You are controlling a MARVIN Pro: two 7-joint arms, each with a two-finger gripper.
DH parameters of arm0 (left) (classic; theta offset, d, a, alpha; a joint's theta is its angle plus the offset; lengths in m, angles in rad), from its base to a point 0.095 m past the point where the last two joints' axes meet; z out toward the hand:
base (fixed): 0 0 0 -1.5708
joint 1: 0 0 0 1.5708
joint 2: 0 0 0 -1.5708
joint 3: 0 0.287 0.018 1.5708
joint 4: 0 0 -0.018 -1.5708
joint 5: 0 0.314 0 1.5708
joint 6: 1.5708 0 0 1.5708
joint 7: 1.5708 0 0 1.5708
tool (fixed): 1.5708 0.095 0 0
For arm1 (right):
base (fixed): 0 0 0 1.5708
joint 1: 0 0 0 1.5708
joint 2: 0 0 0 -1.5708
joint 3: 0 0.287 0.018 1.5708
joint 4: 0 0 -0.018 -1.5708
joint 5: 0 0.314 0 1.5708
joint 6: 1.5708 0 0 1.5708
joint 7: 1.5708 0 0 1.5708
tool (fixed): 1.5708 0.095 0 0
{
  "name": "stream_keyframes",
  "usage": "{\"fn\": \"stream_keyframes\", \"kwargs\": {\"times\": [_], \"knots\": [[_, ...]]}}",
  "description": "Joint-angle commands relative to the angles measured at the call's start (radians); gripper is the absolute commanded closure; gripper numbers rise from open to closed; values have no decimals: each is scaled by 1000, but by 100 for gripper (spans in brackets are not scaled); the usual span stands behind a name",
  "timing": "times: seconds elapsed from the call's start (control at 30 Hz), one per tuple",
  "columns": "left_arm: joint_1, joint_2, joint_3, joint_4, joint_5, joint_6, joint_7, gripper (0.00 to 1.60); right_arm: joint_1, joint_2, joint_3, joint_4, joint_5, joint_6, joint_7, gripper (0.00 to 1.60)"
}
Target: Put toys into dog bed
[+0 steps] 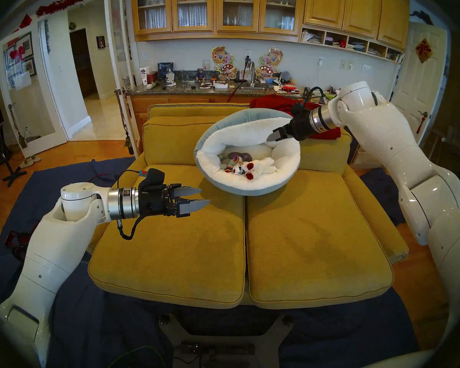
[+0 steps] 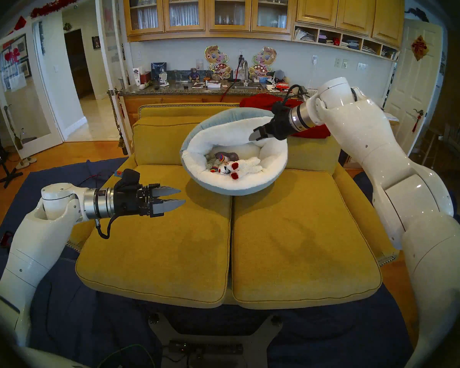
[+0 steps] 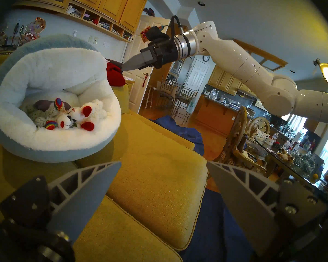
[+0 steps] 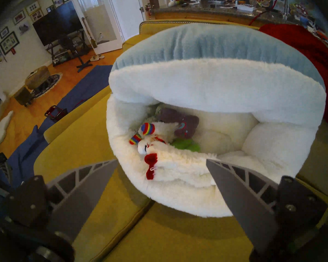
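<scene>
The pale blue dog bed (image 1: 246, 191) with white fleece inside sits at the back of the sofa, its far rim folded forward over the inside. In it lie the white red-footed lamb (image 1: 262, 166), the white llama with rainbow trim (image 1: 236, 170), the purple-grey plush (image 1: 239, 155) and the grey-beige plush (image 1: 225, 163). The green cactus (image 4: 187, 144) shows only in the right wrist view, under the others. My right gripper (image 1: 272, 136) is open and empty just above the bed's right rim. My left gripper (image 1: 205, 195) is open and empty, to the left of the bed above the left seat cushion.
The mustard-yellow sofa (image 1: 316, 240) has two bare seat cushions in front of the bed. A dark-red blanket (image 1: 272, 102) lies over the sofa back behind the bed. A navy cloth (image 1: 72, 179) covers the floor around the sofa. A cluttered counter (image 1: 186, 90) stands behind.
</scene>
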Motion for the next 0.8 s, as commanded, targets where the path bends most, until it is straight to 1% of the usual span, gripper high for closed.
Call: {"fn": "stream_keyframes", "kwargs": {"times": [0.0,0.17,0.4,0.47,0.53,0.57,0.6,0.67,0.7,0.73,0.77], "knots": [[-21,3,-15,-12,-6,-4,-3,0,-24,83,18,-75,19,8,43,0],[-21,2,-15,-12,-5,-4,-3,0,-66,118,18,-122,33,19,45,0],[-22,2,-16,-13,-4,-4,-3,0,-129,143,8,-209,51,24,32,0],[-22,2,-16,-13,-4,-4,-3,0,-143,150,9,-227,57,23,29,0],[-23,2,-16,-13,-4,-4,-3,0,-156,160,12,-271,65,20,25,0],[-23,2,-16,-13,-4,-4,-3,0,-158,160,15,-273,68,17,24,0],[-23,2,-17,-13,-4,-4,-3,0,-167,168,17,-305,72,15,22,0],[-24,2,-17,-14,-4,-4,-3,0,-173,172,21,-311,78,9,20,0],[-24,2,-17,-14,-4,-4,-3,0,-182,182,23,-346,81,6,18,0],[-24,2,-17,-14,-4,-4,-3,0,-184,182,25,-329,84,2,18,0],[-24,2,-18,-14,-4,-4,-4,0,-193,194,28,-360,86,-1,16,0]]}}
